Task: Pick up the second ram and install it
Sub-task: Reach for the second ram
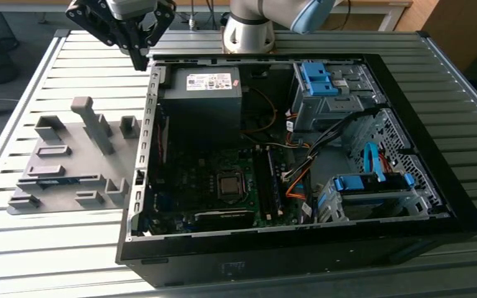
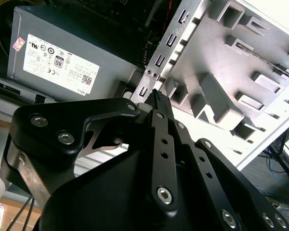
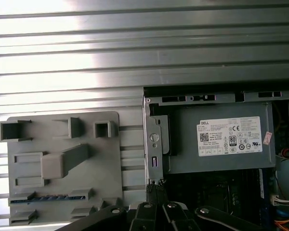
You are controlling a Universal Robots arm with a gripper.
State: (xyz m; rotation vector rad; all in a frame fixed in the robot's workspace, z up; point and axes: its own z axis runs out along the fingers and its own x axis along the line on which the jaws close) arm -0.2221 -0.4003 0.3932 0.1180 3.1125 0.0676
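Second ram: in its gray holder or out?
In. The second ram lies slotted in the gray holder, apart from the gripper.

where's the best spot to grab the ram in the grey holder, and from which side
Take the ram mid-length on its exposed long edge, coming straight down onto the holder. It seems to stand on edge in a slot with blocks at both ends, so only its thin top looks reachable.

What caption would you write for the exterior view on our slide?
Shut gripper poised by a corner of the open computer case; blue RAM stick lies in the grey fixture alongside.
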